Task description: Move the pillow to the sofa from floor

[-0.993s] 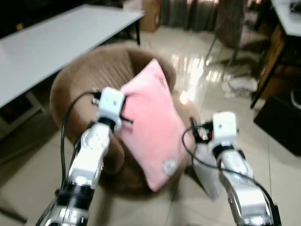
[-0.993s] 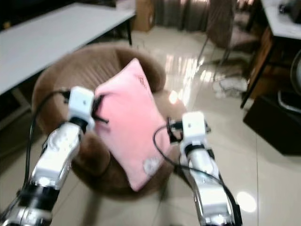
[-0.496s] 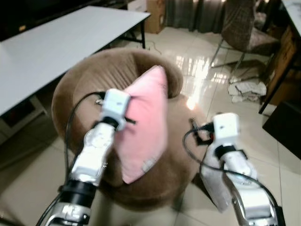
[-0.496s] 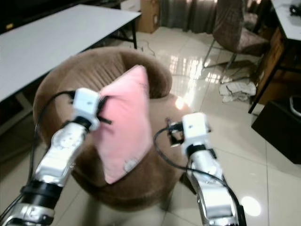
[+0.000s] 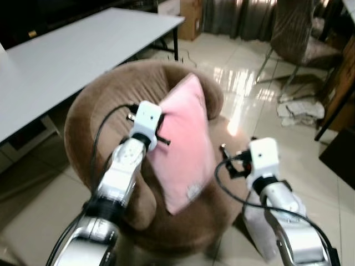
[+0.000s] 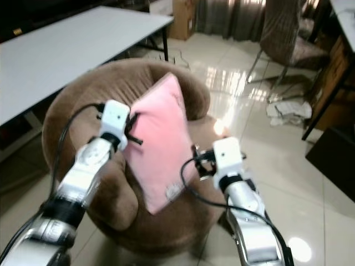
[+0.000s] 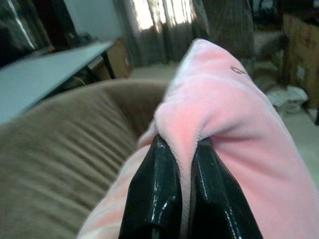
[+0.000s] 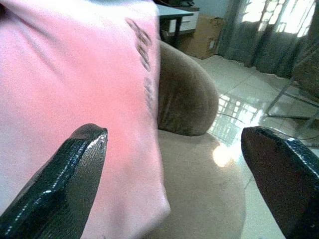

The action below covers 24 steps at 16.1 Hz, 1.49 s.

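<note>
The pink pillow hangs over the seat of the round brown sofa, pinched at a fold of its edge by the left claw, whose fingers are clamped tight on the fabric. A second ago both claws flanked it; now the right claw has let go and stands wide open beside it. The pillow has swung nearer the backrest, so I judge it nearly ready to drop.

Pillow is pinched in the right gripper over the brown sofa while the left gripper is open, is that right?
The sides are swapped. The left gripper is shut on the pillow, as the left wrist view shows, and the right gripper is open beside it. The pillow does hang over the brown sofa.
</note>
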Available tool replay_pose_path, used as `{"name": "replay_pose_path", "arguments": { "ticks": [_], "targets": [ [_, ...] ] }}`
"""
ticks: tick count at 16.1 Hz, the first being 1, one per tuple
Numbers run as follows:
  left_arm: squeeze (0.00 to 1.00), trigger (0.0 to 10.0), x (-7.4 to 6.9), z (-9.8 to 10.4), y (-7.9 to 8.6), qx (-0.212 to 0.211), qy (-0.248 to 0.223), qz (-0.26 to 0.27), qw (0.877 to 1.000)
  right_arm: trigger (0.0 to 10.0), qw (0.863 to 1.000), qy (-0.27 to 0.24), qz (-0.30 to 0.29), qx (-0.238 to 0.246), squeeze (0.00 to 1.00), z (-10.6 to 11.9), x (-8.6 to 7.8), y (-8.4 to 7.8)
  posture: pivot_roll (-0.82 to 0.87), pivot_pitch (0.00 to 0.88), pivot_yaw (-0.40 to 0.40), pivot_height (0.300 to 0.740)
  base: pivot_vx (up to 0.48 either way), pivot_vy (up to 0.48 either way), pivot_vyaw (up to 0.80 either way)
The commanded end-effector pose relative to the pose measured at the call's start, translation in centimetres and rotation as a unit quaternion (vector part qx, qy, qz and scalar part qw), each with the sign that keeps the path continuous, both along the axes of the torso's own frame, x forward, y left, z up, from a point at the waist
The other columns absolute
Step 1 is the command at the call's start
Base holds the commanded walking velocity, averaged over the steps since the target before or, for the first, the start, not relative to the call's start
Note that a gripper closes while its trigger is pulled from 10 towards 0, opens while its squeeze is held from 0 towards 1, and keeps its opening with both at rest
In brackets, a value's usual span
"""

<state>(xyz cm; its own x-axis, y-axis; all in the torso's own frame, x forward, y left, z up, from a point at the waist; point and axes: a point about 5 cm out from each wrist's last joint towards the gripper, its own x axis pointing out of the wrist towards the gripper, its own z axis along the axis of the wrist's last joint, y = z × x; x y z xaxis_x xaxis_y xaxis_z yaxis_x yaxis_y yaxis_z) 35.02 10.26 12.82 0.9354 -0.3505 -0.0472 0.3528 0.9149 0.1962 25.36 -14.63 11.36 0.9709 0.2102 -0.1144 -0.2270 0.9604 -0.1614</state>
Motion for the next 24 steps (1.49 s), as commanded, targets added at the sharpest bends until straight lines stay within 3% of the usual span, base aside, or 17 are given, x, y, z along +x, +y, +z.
{"name": "replay_pose_path", "arguments": {
  "ticks": [1, 3, 6, 8, 11, 13, 14, 15, 19, 22, 24],
  "targets": [
    [0.0, 10.0, 1.2, 2.0, -2.3, -0.017, -0.027, -0.018, 0.999, 10.0, 1.0, -0.003, -0.004, -0.004, 0.0, 0.3, -0.2, -0.6, -0.09, 0.026, 0.072, 0.74, 0.0, 0.0, 0.0],
    [0.0, 10.0, 2.2, 2.2, -3.3, -0.027, -0.009, -0.007, 1.0, 10.0, 1.0, 0.0, 0.002, -0.006, 0.0, 0.2, -0.4, -0.6, -0.11, 0.032, 0.077, 0.74, 0.0, 0.0, 0.0],
    [0.0, 10.0, 3.4, 1.9, -3.7, -0.005, 0.015, 0.067, 0.998, 10.0, 0.999, 0.017, 0.043, -0.01, 0.0, -0.4, -1.3, -0.3, -0.13, 0.04, 0.087, 0.74, 0.0, 0.0, 0.0],
    [0.0, 10.0, 3.5, -0.6, -1.2, 0.064, 0.072, 0.168, 0.981, 10.0, 0.992, 0.059, 0.111, -0.02, 0.0, -1.4, -2.9, 0.2, -0.14, 0.051, 0.09, 0.74, 0.0, 0.0, 0.0],
    [0.0, 10.0, 2.9, -2.5, 2.3, 0.114, 0.11, 0.232, 0.96, 10.0, 0.988, 0.072, 0.135, -0.034, 0.0, -1.7, -3.1, 0.1, -0.13, 0.055, 0.076, 0.74, 0.0, 0.0, 0.0],
    [0.0, 10.0, 2.6, -3.4, 4.3, 0.118, 0.141, 0.252, 0.95, 10.0, 0.986, 0.074, 0.141, -0.042, 0.0, -2.0, -2.8, 0.0, -0.13, 0.052, 0.064, 0.74, 0.0, 0.0, 0.0],
    [0.69, 10.0, 2.6, -3.5, 4.7, 0.119, 0.144, 0.25, 0.95, 10.0, 0.986, 0.074, 0.145, -0.042, 0.0, -2.0, -2.7, 0.0, -0.13, 0.05, 0.062, 0.74, 0.0, 0.0, 0.0],
    [1.0, 10.0, 2.6, -3.5, 5.2, 0.124, 0.147, 0.254, 0.948, 10.0, 0.984, 0.075, 0.156, -0.037, 0.0, -2.1, -2.7, 0.2, -0.13, 0.047, 0.059, 0.74, 0.0, 0.0, 0.0],
    [1.0, 10.0, 2.8, -2.9, 6.4, 0.139, 0.134, 0.275, 0.942, 10.0, 0.966, 0.079, 0.241, 0.043, 0.0, -2.0, -3.6, 1.2, -0.12, 0.036, 0.054, 0.74, 0.0, 0.0, 0.0],
    [1.0, 10.0, 3.3, -1.8, 6.9, 0.147, 0.098, 0.287, 0.942, 10.0, 0.964, 0.08, 0.251, 0.04, 0.0, -2.1, -3.7, 1.1, -0.12, 0.03, 0.051, 0.74, 0.0, 0.0, 0.0],
    [1.0, 10.0, 3.8, -0.1, 7.3, 0.137, 0.044, 0.29, 0.946, 10.0, 0.968, 0.072, 0.237, 0.032, 0.0, -2.0, -3.5, 1.0, -0.12, 0.03, 0.052, 0.74, 0.0, 0.0, 0.0]
  ]
}}
